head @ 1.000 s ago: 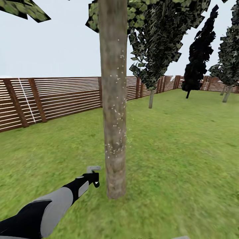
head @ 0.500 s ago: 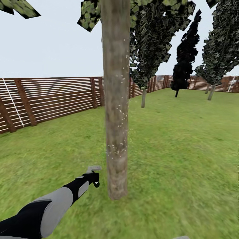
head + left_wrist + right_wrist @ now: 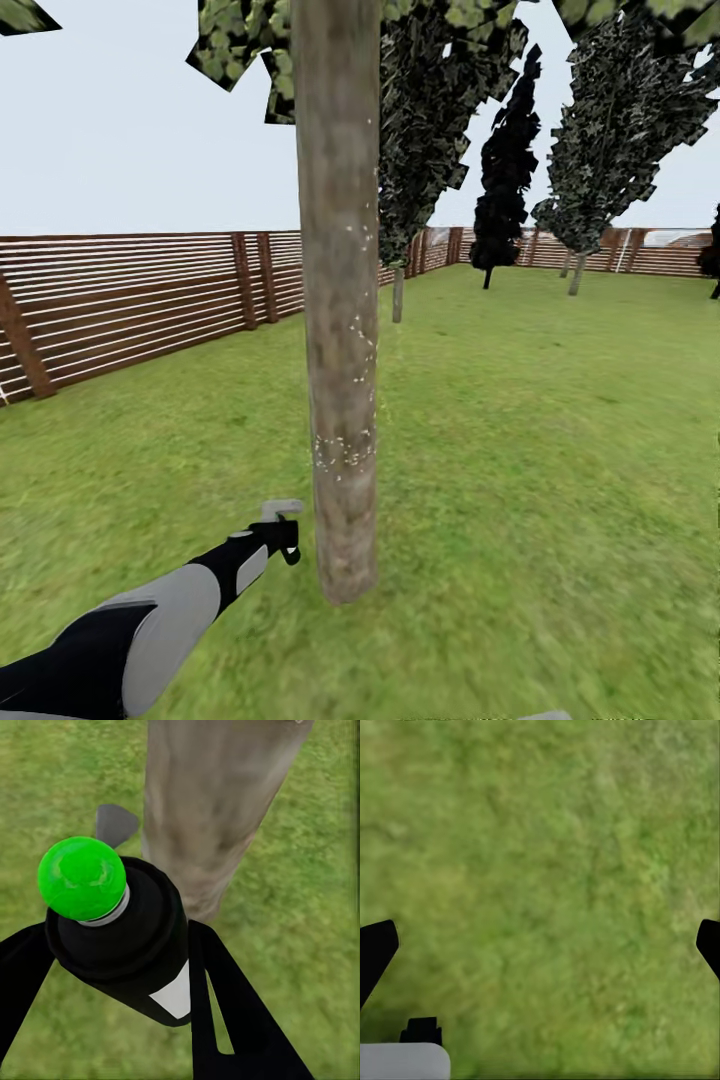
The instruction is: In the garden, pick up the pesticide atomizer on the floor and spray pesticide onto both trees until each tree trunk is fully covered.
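One tree's trunk (image 3: 338, 300) rises right in front of me, grey-brown, with white specks of pesticide (image 3: 345, 445) scattered over its middle. My left gripper (image 3: 283, 545) is low beside the trunk's foot, shut on the pesticide atomizer (image 3: 281, 510), whose pale spray head points toward the bark. In the left wrist view the atomizer (image 3: 127, 937) is a dark bottle with a white label and a green ball on top, held by my left gripper (image 3: 124, 982), close to the trunk (image 3: 214, 795). My right gripper (image 3: 540, 945) hangs open over grass. Other trees and the floor are in view.
A brown slat fence (image 3: 130, 300) runs along the left and back. Dark cypress-like trees (image 3: 500, 170) stand further off, with another one (image 3: 600, 130) to the right. Lawn (image 3: 560, 450) spreads to the right of the trunk.
The head view has swung: fence and far trees have slid left in the picture. My left arm keeps its pose with the atomizer beside the trunk.
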